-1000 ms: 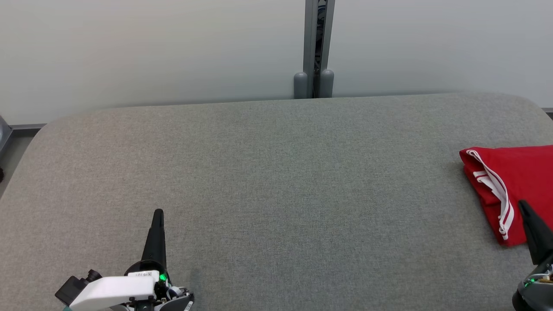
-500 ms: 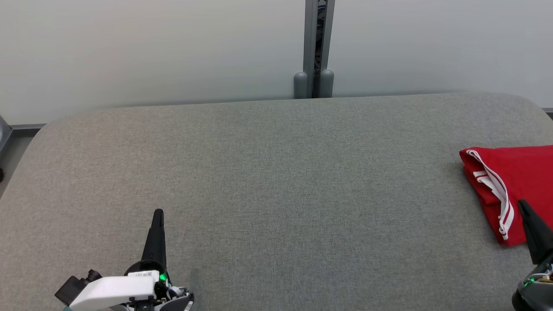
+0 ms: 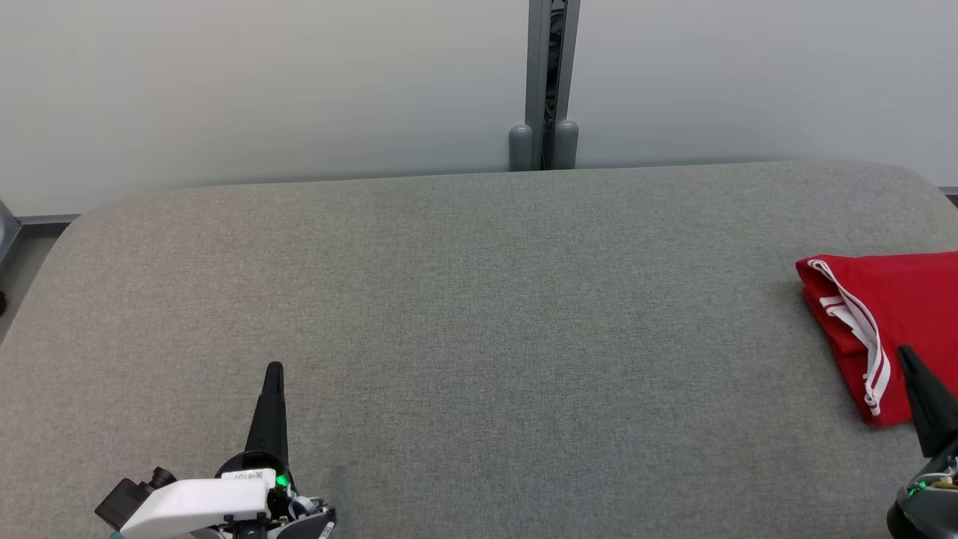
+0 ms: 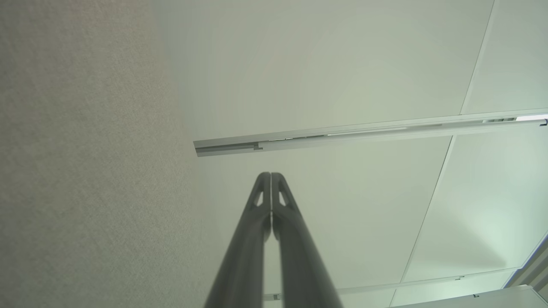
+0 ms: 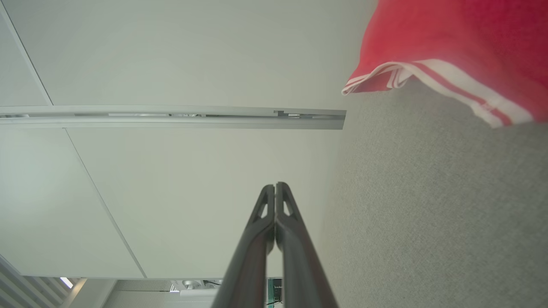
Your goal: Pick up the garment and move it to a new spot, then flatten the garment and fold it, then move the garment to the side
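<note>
Seemingly this is the last step. In the head view the red garment is lying folded at the far right of the grey worktop, running off the picture's right edge, so the move to the side is looking done. The left claw is pointing up over bare worktop, well apart from the garment. The right claw is sitting at the garment's near corner; they are not touching. The next move, I judge, is calling only for keeping both arms still, clear of the cloth.

Left wrist view: the left claw is pressing its fingers together, holding nothing. The woven, felt-like worktop is running alongside, with smooth pale wall panels and a metal rail beyond.

Right wrist view: the right claw is likewise closed and empty. The garment is showing soft cloth with white double stripes along a curling hem, lying apart from the fingertips.
</note>
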Robot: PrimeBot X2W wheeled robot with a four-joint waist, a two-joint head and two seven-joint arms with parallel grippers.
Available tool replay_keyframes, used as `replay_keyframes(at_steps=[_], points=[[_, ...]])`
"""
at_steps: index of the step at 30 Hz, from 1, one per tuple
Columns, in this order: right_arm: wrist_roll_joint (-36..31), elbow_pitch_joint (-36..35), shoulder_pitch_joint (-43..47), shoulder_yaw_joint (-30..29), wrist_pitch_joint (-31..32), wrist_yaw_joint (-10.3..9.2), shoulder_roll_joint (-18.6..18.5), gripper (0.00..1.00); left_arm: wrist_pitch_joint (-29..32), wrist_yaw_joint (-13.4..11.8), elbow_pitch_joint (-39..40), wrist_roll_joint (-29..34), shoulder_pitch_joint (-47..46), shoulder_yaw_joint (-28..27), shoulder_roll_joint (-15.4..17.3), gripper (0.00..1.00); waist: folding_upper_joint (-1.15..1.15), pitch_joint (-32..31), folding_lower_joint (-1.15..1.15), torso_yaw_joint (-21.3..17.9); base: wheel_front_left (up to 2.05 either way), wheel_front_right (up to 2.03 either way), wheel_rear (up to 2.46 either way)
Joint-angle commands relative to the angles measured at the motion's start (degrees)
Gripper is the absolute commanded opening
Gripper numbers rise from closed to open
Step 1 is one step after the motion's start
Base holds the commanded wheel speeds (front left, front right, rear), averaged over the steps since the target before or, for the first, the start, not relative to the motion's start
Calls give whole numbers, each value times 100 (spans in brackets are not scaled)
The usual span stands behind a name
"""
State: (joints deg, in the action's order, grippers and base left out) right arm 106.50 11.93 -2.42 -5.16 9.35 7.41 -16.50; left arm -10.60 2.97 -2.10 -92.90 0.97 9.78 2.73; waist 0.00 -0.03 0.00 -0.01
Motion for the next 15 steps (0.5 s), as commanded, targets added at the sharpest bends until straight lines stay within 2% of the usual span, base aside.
replay_keyframes(at_steps=[1,15], points=[[41,-22,-12,-2,-32,14,-46,0,24,33,22,-10,-71,-27,14,0,0,0,0,0,0,0,0],[70,-36,-1,39,-65,14,-77,0,24,33,22,-10,-71,-28,14,0,0,0,0,0,0,0,0]])
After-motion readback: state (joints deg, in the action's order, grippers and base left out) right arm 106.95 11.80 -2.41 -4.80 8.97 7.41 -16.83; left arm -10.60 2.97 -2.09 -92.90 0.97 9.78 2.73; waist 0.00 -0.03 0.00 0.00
